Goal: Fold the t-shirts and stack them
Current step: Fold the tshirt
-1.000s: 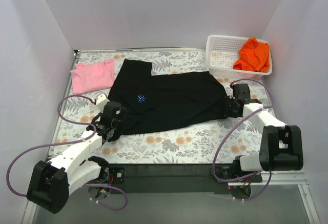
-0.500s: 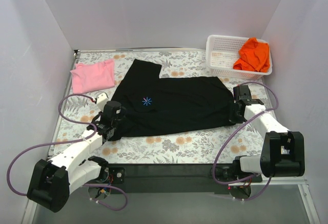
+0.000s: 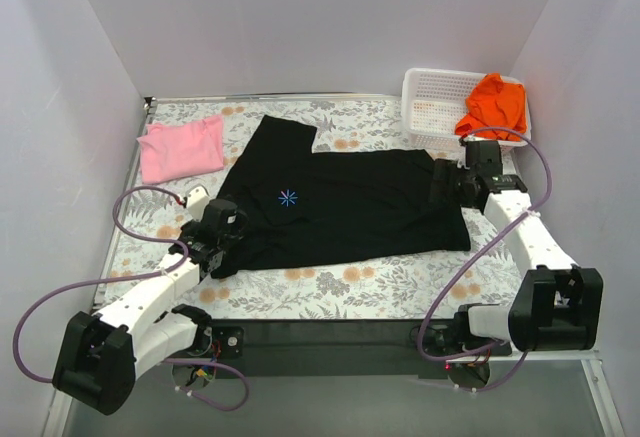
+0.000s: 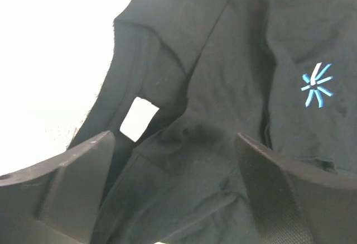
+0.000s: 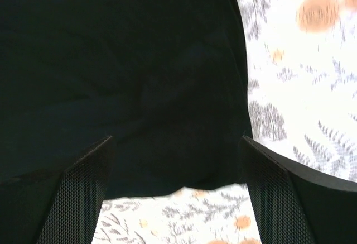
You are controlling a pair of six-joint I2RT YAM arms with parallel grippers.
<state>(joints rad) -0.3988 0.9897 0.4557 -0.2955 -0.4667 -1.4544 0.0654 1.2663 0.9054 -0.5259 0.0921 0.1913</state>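
Note:
The black t-shirt (image 3: 350, 207) lies spread across the middle of the table, its blue starburst (image 3: 288, 197) facing up. My left gripper (image 3: 226, 233) hovers over its left end, open, with loose black cloth (image 4: 223, 60) below the wide-apart fingers (image 4: 72, 182). At the shirt's right end my right gripper (image 3: 447, 185) is open too, over the hem of the black t-shirt (image 5: 122, 71), gripping nothing. The pink t-shirt (image 3: 181, 147) lies at the back left. An orange t-shirt (image 3: 495, 105) hangs over the basket's rim.
The white mesh basket (image 3: 430, 107) stands at the back right, just behind my right wrist. A floral tablecloth (image 3: 350, 282) covers the table. White walls close in the left, back and right sides. Purple cables loop beside both arms.
Both grippers have opened and let go of the black t-shirt, which now lies flat. The right gripper has moved back toward the basket; the left has barely moved.

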